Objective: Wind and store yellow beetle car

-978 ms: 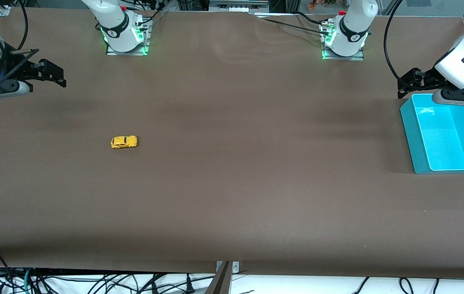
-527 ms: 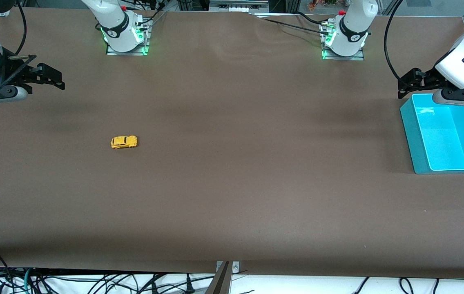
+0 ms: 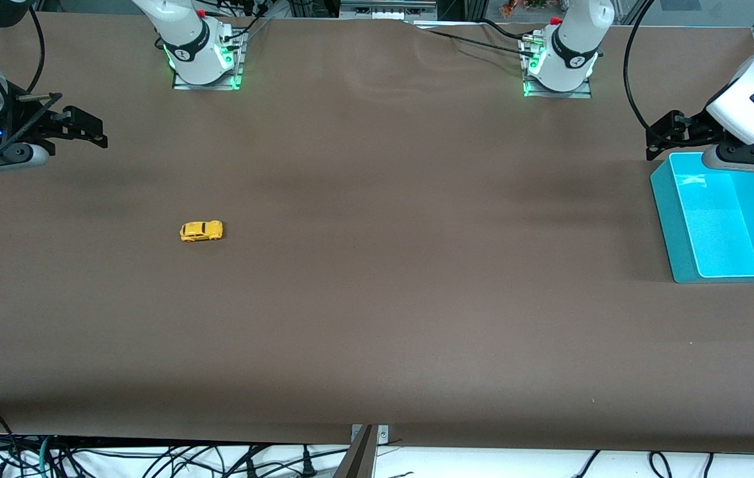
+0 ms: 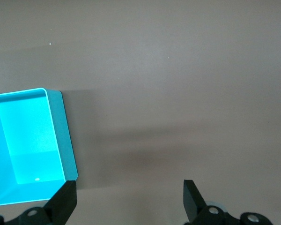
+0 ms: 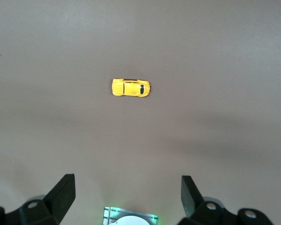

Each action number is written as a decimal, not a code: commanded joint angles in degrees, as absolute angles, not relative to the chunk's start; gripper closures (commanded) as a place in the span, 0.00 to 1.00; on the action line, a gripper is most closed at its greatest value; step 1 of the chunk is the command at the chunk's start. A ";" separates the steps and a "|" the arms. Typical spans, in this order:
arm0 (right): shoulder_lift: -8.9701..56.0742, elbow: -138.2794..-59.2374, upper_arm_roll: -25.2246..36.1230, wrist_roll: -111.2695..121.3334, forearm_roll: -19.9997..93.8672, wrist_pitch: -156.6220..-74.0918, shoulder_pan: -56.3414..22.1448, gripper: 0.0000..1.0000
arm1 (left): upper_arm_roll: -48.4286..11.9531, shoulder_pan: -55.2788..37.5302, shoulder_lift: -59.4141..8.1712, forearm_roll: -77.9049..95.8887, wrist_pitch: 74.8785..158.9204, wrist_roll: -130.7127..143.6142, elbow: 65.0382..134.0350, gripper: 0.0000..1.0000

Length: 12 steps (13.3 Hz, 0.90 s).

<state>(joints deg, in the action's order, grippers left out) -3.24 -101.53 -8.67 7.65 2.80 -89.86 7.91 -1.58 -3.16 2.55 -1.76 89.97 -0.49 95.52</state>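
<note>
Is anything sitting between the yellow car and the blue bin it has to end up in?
Nothing visible: only bare brown table lies between the yellow beetle car and the turquoise bin at the left arm's end.

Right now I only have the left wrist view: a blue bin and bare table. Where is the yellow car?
Observer: The yellow beetle car stands on its wheels on the table, toward the right arm's end.
Operator: Is anything holding it?
Observer: No. The right gripper hangs apart from it, fingers open.
Operator: And my own gripper?
Observer: The left gripper hangs, fingers open, over the table at the blue bin's corner.
</note>
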 commanded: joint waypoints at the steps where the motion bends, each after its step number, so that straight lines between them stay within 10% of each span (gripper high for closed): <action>1: -3.95 -102.91 -8.44 8.44 2.73 -91.57 7.56 0.00 | -1.67 -3.08 2.90 -0.88 89.56 -0.09 95.45 0.00; 12: -4.13 -103.09 -8.96 8.52 2.02 -91.93 7.56 0.00 | -1.76 -3.16 2.99 -0.88 89.38 -0.26 95.45 0.00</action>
<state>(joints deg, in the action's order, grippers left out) -3.30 -102.53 -8.88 7.75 2.59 -91.60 7.77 -1.66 -3.23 2.55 -1.76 89.97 -0.49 95.52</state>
